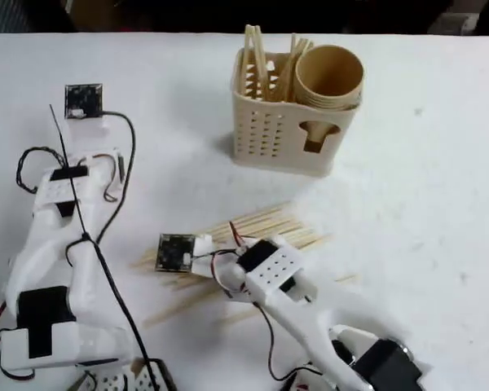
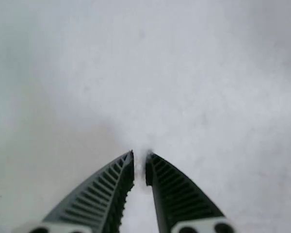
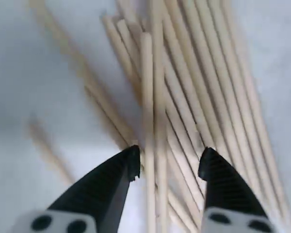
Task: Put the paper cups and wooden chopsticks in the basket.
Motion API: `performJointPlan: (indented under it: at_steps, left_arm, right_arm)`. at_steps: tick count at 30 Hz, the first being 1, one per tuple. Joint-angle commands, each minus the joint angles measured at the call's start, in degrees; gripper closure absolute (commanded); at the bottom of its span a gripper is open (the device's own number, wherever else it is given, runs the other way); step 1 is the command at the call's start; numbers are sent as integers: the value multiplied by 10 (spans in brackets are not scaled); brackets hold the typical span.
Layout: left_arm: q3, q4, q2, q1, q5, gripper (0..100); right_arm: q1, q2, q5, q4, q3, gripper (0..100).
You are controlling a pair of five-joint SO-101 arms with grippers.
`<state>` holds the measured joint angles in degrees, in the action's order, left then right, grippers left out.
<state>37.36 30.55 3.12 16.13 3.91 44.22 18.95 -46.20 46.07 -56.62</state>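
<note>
A cream perforated basket (image 1: 281, 138) stands at the back of the white table, holding stacked paper cups (image 1: 330, 77) and a few upright wooden chopsticks (image 1: 257, 57). Several more chopsticks (image 1: 269, 224) lie in a loose pile near the table's middle. My right gripper (image 3: 169, 167) hangs open just above this pile (image 3: 184, 97), its fingers straddling a few sticks without holding any; its arm (image 1: 273, 273) shows in the high view. My left gripper (image 2: 139, 167) is shut with nothing in it, close over bare table; its arm (image 1: 61, 195) rests at the left.
A few stray chopsticks (image 1: 179, 305) lie toward the front beside the right arm. Black and red cables (image 1: 106, 244) run along the left arm. White table surface extends to the right of the basket.
</note>
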Motion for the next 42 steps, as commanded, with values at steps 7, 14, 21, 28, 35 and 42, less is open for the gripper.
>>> performJointPlan:
  at_steps: [7,14,21,28,35,42]
  left_arm:
    - [-2,-14,22,6,4,932]
    - [-1,-14,22,6,4,932]
    - [-1,-14,22,6,4,932]
    - [-1,-14,22,6,4,932]
    - [-1,-14,22,6,4,932]
    - [-1,-14,22,6,4,932]
  right_arm:
    - [-4,-36,2,-26,5,917]
    - [-8,-36,1,-18,24,981]
    - [-52,-36,4,15,90,982]
    - [-88,3,4,15,110,982]
    - [-110,98,1,55,107,982]
    - [-24,102,4,40,55,916]
